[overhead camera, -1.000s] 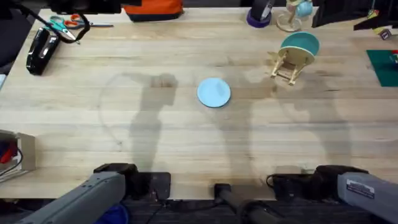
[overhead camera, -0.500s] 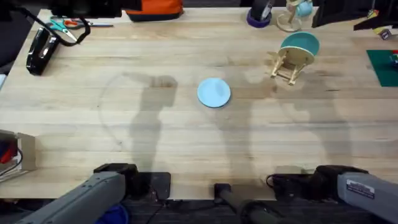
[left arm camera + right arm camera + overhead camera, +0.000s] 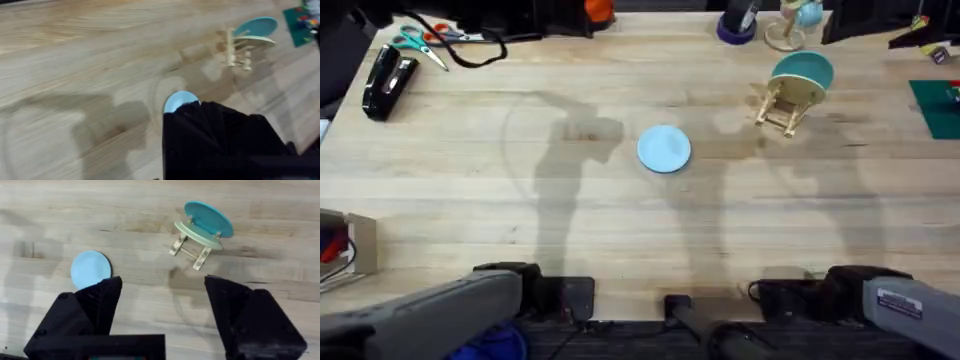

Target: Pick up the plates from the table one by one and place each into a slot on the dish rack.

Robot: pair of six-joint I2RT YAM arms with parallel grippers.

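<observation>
On pale plank table [image 3: 470, 200], sky-blue plate [image 3: 664, 149].

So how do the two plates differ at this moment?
The pale blue plate lies flat on the table, out in the open; the teal plate stands on edge in the dish rack. The first is a lighter sky blue, the second darker and greener. Both are plain, round and untouched by either gripper.

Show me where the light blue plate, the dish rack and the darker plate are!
light blue plate [image 3: 664, 148], overhead view, middle of its flat face.
dish rack [image 3: 783, 101], overhead view, on its pale wooden slats.
darker teal plate [image 3: 803, 70], overhead view, upper part of the plate standing in the rack.
</observation>
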